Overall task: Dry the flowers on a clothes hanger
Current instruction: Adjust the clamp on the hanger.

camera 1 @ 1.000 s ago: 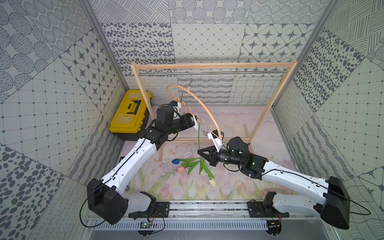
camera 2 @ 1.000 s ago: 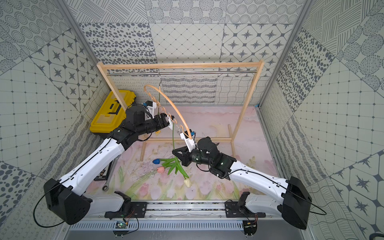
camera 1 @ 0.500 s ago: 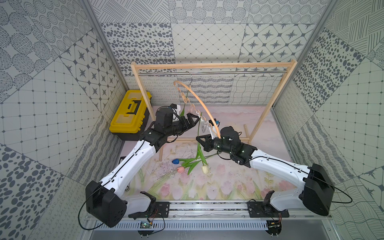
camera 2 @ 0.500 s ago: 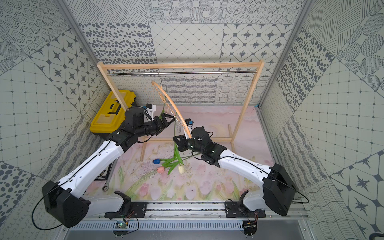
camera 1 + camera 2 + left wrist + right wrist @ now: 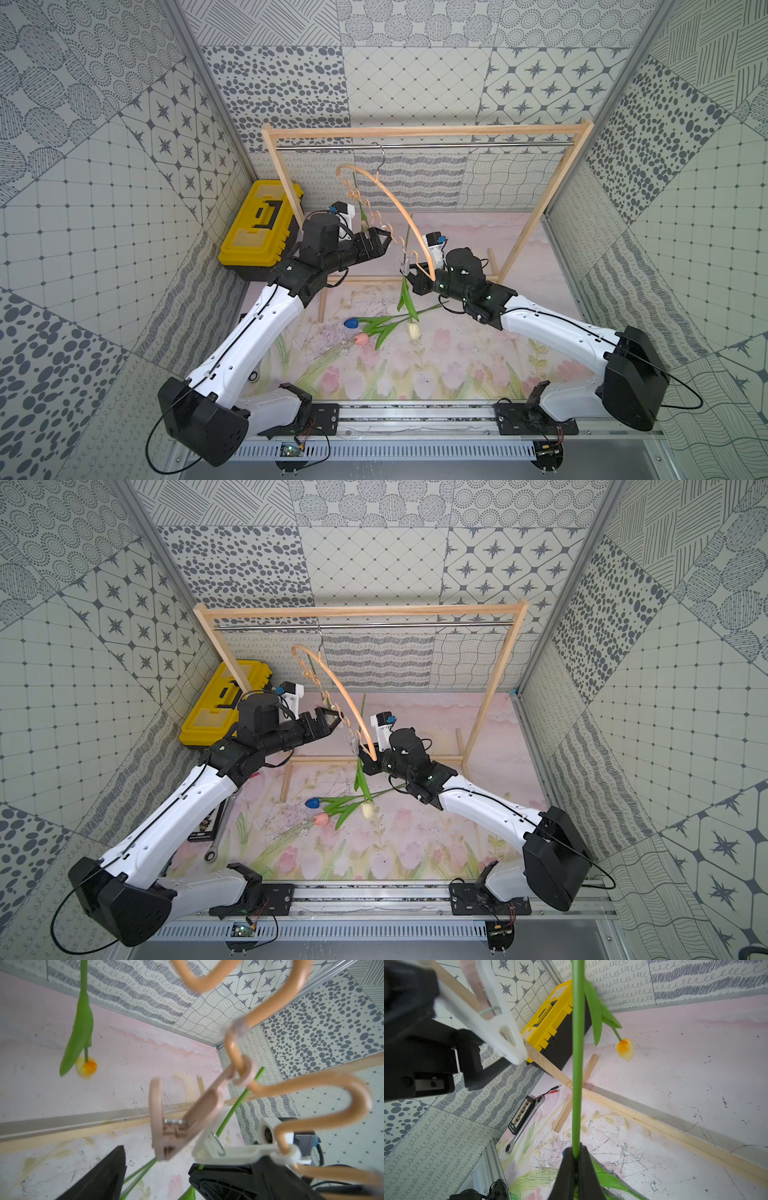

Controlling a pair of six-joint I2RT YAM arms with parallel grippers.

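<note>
hanger (image 5: pixel 398 203): hooked on the steel rod (image 5: pixel 457 145) of the wooden frame (image 5: pixel 415 131), tilted, low end at the right gripper (image 5: pixel 576 1151)
right gripper: jaws pinched on the cream tulip (image 5: pixel 404 297) stem, head down
left gripper (image 5: pixel 384 243): jaws apart, beside a white clip (image 5: pixel 228 1151)
yellow tulip (image 5: pixel 625 1049): hangs head down from the hanger
blue tulip (image 5: pixel 351 323), pink tulip (image 5: pixel 362 339): lying on the mat (image 5: pixel 457 353)

The hanger (image 5: pixel 405 218) hangs from the rod (image 5: pixel 457 145) of the rack (image 5: pixel 424 131) in the middle of the frame, with the box (image 5: pixel 259 224) left of the rack. Two flowers (image 5: pixel 382 322) lie on the bench (image 5: pixel 457 353) below the middle. A third flower (image 5: pixel 412 330) hangs head down beside them, and a fourth flower (image 5: pixel 625 1049) hangs under the hanger's upper left end.
</note>
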